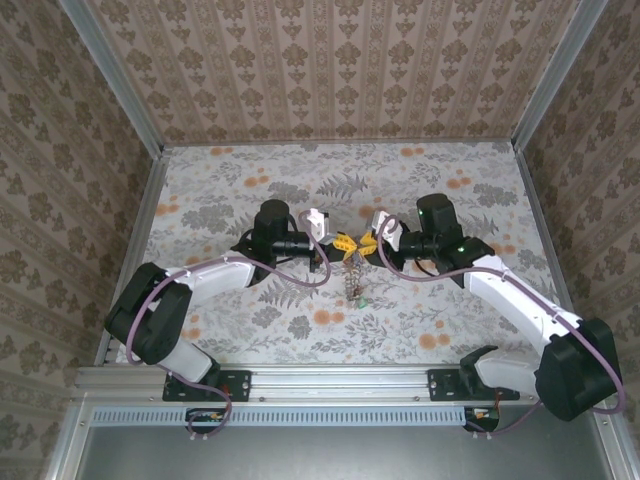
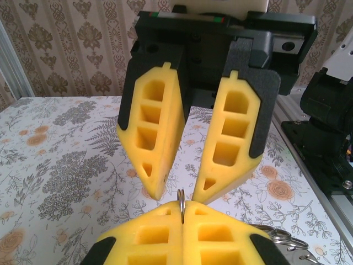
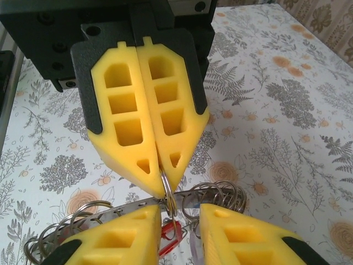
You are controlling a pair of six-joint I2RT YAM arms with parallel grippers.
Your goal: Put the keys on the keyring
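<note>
My left gripper point(image 1: 341, 243) point(image 2: 181, 208) is shut on a small silvery split ring point(image 2: 181, 200) point(image 3: 167, 190), held edge-on between its yellow fingertips. A red-headed key point(image 3: 175, 240) hangs from that ring. My right gripper point(image 1: 368, 243) point(image 3: 179, 210) faces it tip to tip and is open, its fingers either side of the ring and the red key. Just behind runs the flat silvery band of the keyring point(image 3: 119, 210), strung with several small rings point(image 3: 223, 193). A bunch of keys point(image 1: 354, 285) dangles below both grippers, above the table.
The floral table top point(image 1: 250, 190) lies beneath, enclosed by patterned walls and aluminium rails point(image 1: 135, 230). More rings point(image 2: 284, 237) show at the lower right of the left wrist view. The right arm's black body point(image 2: 331, 121) stands close by.
</note>
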